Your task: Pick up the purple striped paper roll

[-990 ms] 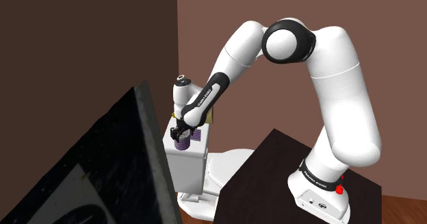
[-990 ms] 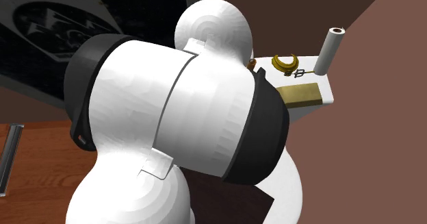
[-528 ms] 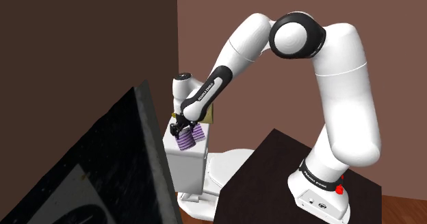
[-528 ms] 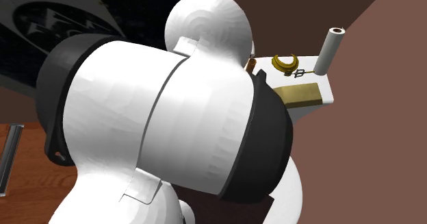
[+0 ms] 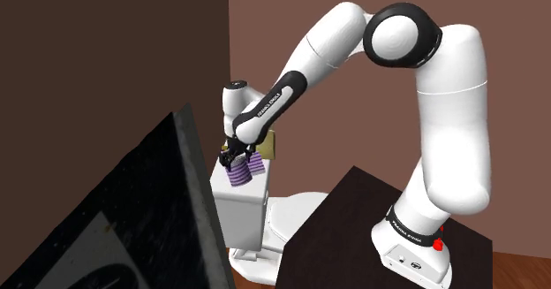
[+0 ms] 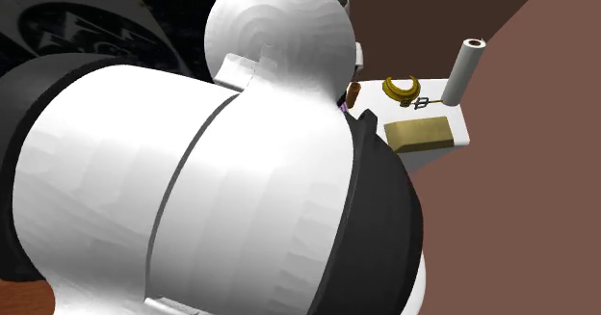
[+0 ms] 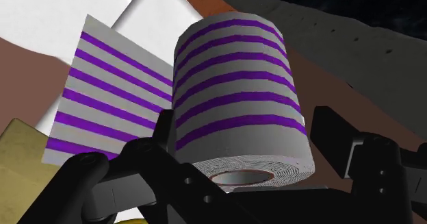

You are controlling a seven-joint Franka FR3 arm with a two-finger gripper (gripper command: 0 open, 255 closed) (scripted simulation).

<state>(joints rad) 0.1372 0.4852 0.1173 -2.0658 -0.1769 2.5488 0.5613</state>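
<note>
**A:** Purple stripes on grey-white: that's the paper roll (image 7: 236, 99), clamped tight by the gripper (image 5: 236, 163), with one of the black fingers (image 7: 163, 137) pressing each side.

**B:** Where does it sit against the white toilet tank (image 5: 238, 215)?

**A:** Right over the tank's top. I can't tell whether it touches the lid or hangs clear. A loose striped sheet (image 7: 102, 99) trails off the roll.

**B:** Anything else on that tank?

**A:** A tan box (image 6: 420, 133) lying flat, a gold ornament (image 6: 403, 88) just beside it, and a plain white roll (image 6: 462, 70) upright at the tank's corner.
</note>
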